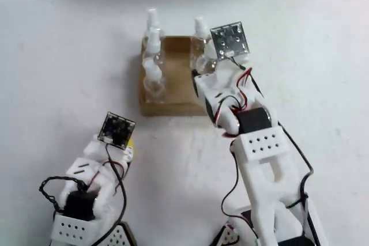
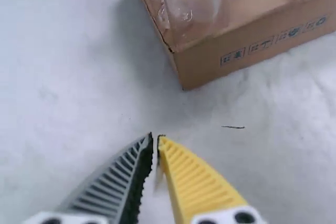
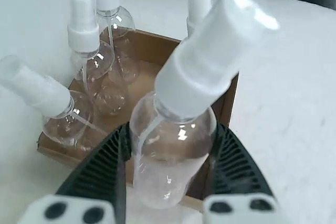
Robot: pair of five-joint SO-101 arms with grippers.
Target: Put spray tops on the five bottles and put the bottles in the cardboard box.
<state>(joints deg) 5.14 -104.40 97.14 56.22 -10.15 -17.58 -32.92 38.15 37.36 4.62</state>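
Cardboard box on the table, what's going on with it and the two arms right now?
The right tool is shut on a clear bottle with its spray top on, holding it at the right side of the cardboard box. Four other capped bottles already stand in the box, three along one side and one at the far corner. The left tool is shut and empty, low over the table, short of the box.

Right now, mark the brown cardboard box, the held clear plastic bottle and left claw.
brown cardboard box (image 2: 247, 45): left wrist view, wall.
clear plastic bottle (image 3: 173, 166): right wrist view, body.
left claw (image 2: 156, 141): left wrist view, between tips.
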